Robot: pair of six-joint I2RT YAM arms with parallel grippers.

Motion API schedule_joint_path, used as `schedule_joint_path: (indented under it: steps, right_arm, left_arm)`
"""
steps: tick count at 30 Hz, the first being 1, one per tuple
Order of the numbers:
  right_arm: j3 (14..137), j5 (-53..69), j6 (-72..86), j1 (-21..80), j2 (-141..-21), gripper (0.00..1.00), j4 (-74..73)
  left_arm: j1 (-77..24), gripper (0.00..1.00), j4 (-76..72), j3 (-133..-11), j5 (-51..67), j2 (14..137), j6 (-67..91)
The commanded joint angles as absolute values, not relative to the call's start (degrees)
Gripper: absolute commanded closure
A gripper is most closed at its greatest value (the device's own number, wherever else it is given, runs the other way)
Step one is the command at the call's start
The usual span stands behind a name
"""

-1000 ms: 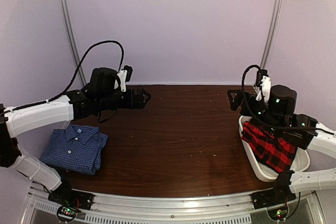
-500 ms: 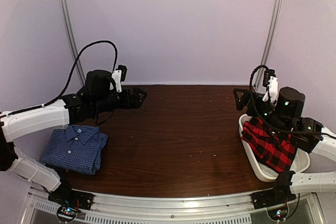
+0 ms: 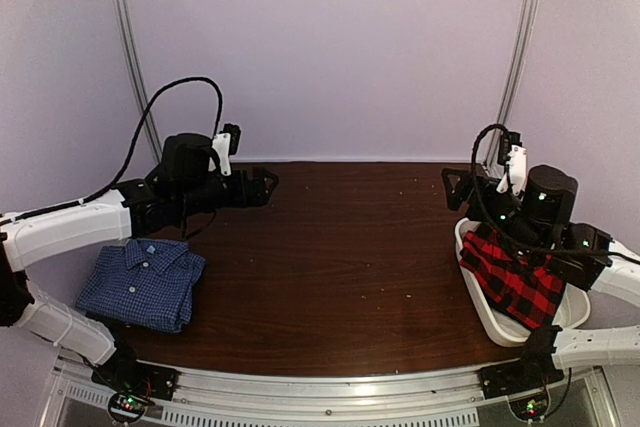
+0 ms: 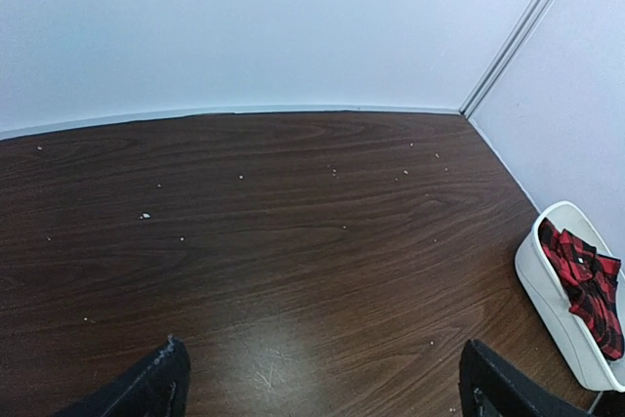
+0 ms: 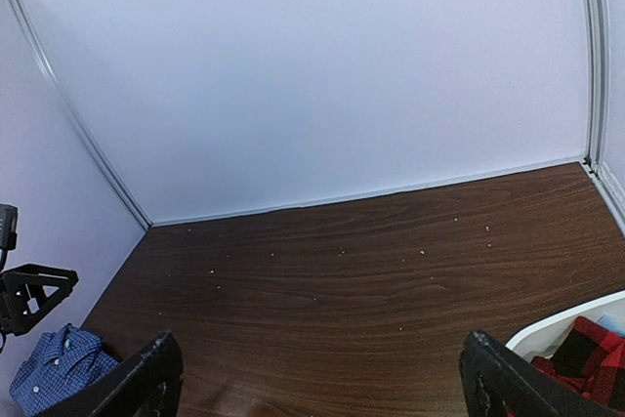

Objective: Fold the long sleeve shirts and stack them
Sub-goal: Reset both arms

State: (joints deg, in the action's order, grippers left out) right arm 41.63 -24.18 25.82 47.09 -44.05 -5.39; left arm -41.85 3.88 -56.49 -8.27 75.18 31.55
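Stock: two cloth shirts on your dark wood-grain bench (image 3: 340, 247).
Blue fine-check shirt (image 3: 142, 285), folded square, near left; red-and-black plaid shirt (image 3: 512, 282), crumpled in the rounded white plastic tub (image 3: 482, 309), right. Your left pincer (image 3: 266, 185) and right pincer (image 3: 450, 190): both released, empty.

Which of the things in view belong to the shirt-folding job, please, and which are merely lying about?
Part of the job:
- blue gingham shirt, folded, at the left
- red-and-black plaid shirt, crumpled, at the right

Just lying about:
- white plastic tub holding the plaid one
- pale specks scattered over the wooden table
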Motion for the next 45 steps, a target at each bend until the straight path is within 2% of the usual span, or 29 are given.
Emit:
schedule_joint_path:
  steps: [1, 45]
  right_arm:
    - [40.8, -24.0, 25.7, 46.9, -44.1, 0.0, -4.7]
    - [40.6, -23.4, 26.0, 46.8, -45.3, 0.0, -4.8]
  left_arm:
    - [-42.1, 0.02, 0.6, -56.0, -9.2, 74.0, 30.9]
    - [-42.1, 0.02, 0.6, -56.3, -8.9, 74.6, 30.9]
